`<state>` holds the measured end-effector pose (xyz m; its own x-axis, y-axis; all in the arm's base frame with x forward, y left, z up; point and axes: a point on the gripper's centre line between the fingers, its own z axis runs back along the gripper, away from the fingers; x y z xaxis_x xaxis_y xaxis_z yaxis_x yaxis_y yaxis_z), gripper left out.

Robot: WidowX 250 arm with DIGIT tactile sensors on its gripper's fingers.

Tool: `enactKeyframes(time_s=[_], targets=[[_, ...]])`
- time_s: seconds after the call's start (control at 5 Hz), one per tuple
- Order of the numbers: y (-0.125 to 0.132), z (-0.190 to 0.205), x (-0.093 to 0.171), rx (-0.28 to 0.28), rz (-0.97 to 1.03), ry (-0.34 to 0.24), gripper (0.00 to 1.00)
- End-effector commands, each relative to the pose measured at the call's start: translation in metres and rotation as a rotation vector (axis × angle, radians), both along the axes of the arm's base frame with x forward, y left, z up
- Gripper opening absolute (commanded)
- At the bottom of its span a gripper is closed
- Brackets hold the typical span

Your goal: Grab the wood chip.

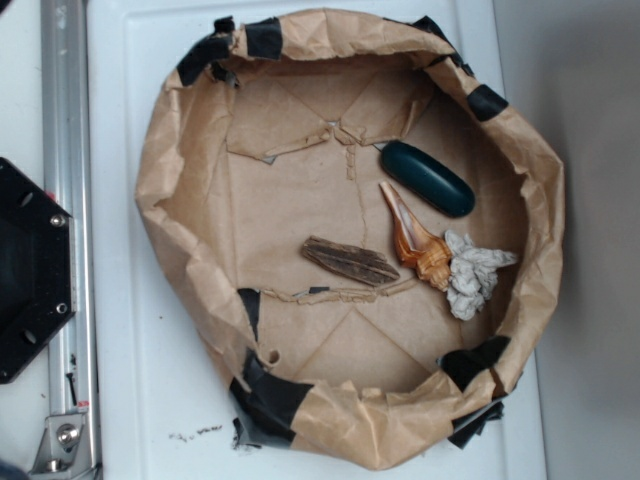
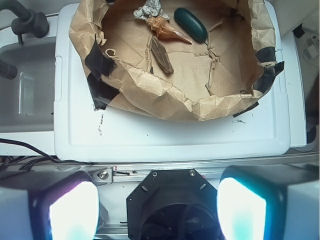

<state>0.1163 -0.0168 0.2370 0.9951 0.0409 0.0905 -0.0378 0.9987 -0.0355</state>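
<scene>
The wood chip (image 1: 350,261) is a dark brown grained sliver lying flat near the middle of the brown paper basin (image 1: 180,190). In the wrist view the wood chip (image 2: 162,55) lies far ahead, inside the same basin (image 2: 150,92). My gripper (image 2: 157,210) hangs high over the robot's black base, well short of the basin. Its two glowing pads (image 2: 75,212) stand wide apart with nothing between them. The gripper does not show in the exterior view.
Next to the chip lie an orange-tan seashell (image 1: 415,240), a dark teal oval object (image 1: 428,178) and a crumpled white wad (image 1: 470,270). The basin sits on a white lid (image 1: 120,350). The black robot base (image 1: 30,270) and a metal rail (image 1: 65,150) are at the left.
</scene>
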Motion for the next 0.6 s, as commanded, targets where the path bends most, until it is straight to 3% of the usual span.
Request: enactKeyframes(time_s=[0.0,0.2,0.4], targets=[[0.000,0.000,0.000,0.000,0.000,0.000,1.00],[0.028,-0.026,0.020,-0.036,0.012,-0.211,1.00],[0.034,-0.051,0.058,-0.016,-0.108,-0.306,1.00]])
